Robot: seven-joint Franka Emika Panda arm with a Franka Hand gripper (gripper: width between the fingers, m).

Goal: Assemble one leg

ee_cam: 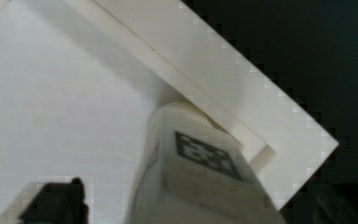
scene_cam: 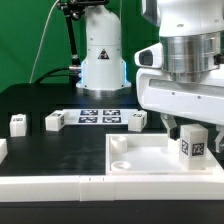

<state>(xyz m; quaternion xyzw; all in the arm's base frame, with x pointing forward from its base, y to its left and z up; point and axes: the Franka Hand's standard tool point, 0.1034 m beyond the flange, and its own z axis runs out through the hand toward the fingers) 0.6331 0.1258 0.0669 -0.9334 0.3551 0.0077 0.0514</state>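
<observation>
My gripper [scene_cam: 192, 131] is open around a leg [scene_cam: 194, 147], a small white chunky block with a black-and-white tag facing the camera. The leg stands upright on the large white square panel [scene_cam: 140, 168], near the corner on the exterior view's right. In the wrist view the leg [ee_cam: 202, 160] runs between my dark fingers [ee_cam: 51, 203], its end close to the panel's raised rim [ee_cam: 247, 75]. Three more legs [scene_cam: 18, 123] [scene_cam: 55, 121] [scene_cam: 137, 120] lie on the black table behind the panel.
The marker board [scene_cam: 98, 116] lies flat in front of the robot base [scene_cam: 102, 60]. A long white bar [scene_cam: 50, 187] lies along the table's front edge, running on in front of the panel. Another white part [scene_cam: 2, 150] shows at the left edge.
</observation>
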